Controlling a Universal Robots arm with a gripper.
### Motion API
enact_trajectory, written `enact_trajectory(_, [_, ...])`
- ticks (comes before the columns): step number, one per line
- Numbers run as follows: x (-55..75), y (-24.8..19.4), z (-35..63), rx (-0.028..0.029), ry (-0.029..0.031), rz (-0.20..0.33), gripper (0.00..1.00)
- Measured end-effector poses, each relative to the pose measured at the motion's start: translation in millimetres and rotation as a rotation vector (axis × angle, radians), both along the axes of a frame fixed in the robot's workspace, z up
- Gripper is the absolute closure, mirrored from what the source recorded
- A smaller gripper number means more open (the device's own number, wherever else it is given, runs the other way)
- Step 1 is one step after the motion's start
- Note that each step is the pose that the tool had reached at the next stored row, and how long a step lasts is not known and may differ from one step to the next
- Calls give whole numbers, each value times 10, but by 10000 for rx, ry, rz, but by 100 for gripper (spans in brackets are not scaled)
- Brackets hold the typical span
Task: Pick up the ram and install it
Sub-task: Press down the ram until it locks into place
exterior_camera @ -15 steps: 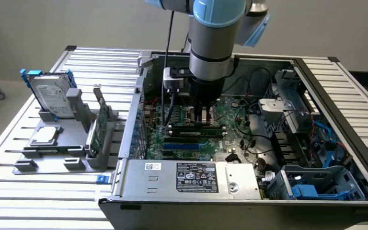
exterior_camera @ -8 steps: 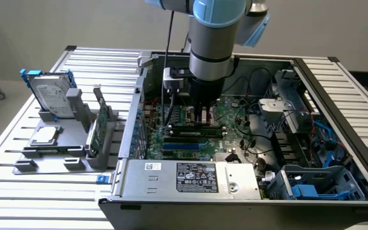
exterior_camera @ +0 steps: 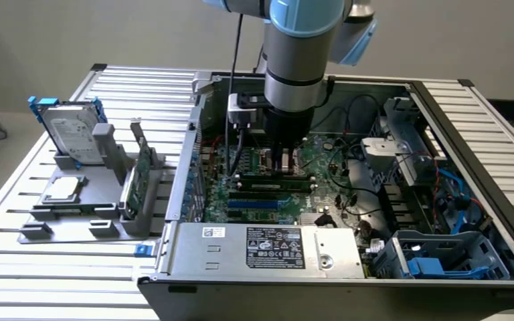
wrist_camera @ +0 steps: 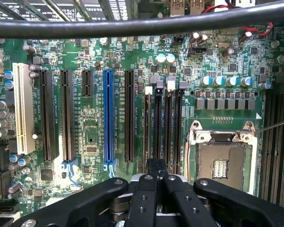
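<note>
Pressing one ram (exterior_camera: 280, 178) into the motherboard (wrist_camera: 90, 127), claw (wrist_camera: 156, 177) shut.

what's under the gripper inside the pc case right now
The shut gripper hangs over the motherboard, right above the memory slots beside the empty CPU socket. A ram stick lies in a slot there. The gripper's fingers cover the slots' near ends.

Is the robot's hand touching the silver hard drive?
Apart. The exterior view shows the hand inside the computer case, the hard drive standing outside it.
</note>
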State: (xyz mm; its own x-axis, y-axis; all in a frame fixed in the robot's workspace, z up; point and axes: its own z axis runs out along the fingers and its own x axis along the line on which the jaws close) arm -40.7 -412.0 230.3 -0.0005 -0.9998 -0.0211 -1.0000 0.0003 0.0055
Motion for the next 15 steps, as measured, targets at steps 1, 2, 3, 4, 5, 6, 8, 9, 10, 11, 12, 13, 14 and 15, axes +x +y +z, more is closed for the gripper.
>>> enact_trajectory(1, [0, 0, 36, -3, 5, 0, 89])
enact_trajectory(2, [0, 0, 74, -3, 8, 0, 89])
enact_trajectory(3, [0, 0, 104, -4, 10, -1, 89])
enact_trajectory(4, [0, 0, 125, -5, 12, -1, 89])
enact_trajectory(5, [0, 0, 141, -5, 12, 0, 89])
enact_trajectory(6, [0, 0, 164, -4, 12, 1, 89])
enact_trajectory(8, [0, 0, 226, -4, 14, 0, 89])
enact_trajectory(9, [0, 0, 265, -5, 18, 0, 89])
enact_trajectory(10, [0, 0, 292, -5, 22, 0, 89])
enact_trajectory(11, [0, -1, 305, -6, 31, 1, 89])
enact_trajectory(12, [1, 0, 306, -2, 42, 1, 89])
enact_trajectory(13, [1, 0, 306, -2, 41, 1, 89])
enact_trajectory(14, [1, 0, 306, -1, 42, 1, 89])
enact_trajectory(15, [1, 0, 306, -2, 42, 1, 89])
